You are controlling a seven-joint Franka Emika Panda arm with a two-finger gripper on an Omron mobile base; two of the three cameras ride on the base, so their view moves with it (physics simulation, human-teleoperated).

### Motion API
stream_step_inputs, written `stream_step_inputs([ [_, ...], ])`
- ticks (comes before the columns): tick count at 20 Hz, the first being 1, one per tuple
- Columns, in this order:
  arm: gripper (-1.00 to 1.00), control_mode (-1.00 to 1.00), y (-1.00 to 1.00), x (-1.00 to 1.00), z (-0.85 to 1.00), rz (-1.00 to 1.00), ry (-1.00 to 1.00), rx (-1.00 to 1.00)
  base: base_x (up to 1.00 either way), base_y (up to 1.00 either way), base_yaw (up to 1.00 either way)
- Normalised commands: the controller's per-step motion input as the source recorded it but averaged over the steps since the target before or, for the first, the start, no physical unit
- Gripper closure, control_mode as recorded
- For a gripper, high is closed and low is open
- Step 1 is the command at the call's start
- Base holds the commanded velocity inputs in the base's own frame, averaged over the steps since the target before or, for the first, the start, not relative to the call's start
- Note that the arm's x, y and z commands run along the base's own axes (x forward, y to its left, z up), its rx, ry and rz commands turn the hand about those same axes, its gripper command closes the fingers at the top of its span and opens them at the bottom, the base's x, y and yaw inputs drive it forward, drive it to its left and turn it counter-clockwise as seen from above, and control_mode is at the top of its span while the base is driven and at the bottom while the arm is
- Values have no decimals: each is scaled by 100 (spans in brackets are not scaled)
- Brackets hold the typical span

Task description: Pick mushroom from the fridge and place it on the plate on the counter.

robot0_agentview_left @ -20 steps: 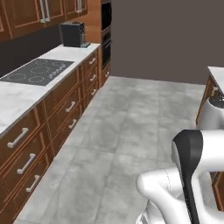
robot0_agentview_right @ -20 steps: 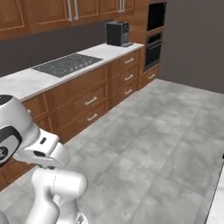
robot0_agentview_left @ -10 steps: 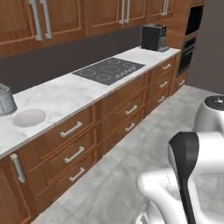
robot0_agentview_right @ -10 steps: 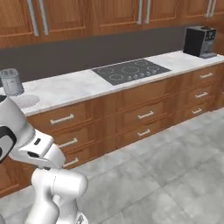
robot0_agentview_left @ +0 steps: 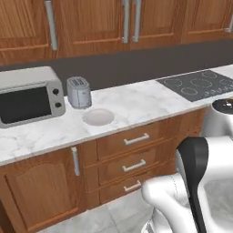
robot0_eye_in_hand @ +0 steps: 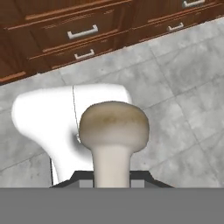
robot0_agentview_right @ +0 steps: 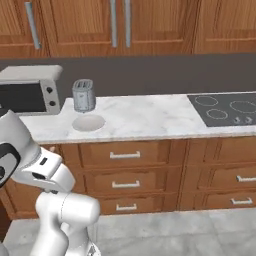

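The desk (robot0_agentview_left: 136, 102), white marble over brown drawer fronts, carries from left to right a silver microwave (robot0_agentview_left: 28, 96), a toaster (robot0_agentview_left: 78, 92) and a black cooktop (robot0_agentview_left: 200, 84). The plate (robot0_agentview_left: 98, 117) lies on the desk just in front of the toaster, nothing on it. The mushroom (robot0_eye_in_hand: 113, 131) is clamped by its pale stem between the closed fingers (robot0_eye_in_hand: 113, 183), cap outward, above the grey tiled floor (robot0_eye_in_hand: 175, 87).

The base is swinging leftward along the counter (robot0_agentview_left: 136, 102): the coffee machine is gone from view, the cooktop (robot0_agentview_left: 200, 84) is sliding right, and the microwave (robot0_agentview_left: 29, 95), toaster (robot0_agentview_left: 78, 92) and plate (robot0_agentview_left: 98, 117) are coming into view.
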Motion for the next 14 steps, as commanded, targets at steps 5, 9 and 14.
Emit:
stream_step_inputs([
  [5, 100, 100, 0, 0, 0, 0, 0, 0, 60, -1, 69],
  [9, 100, 100, 0, 0, 0, 0, 0, 0, 63, -21, 58],
  [14, 100, 100, 0, 0, 0, 0, 0, 0, 64, -76, 27],
])
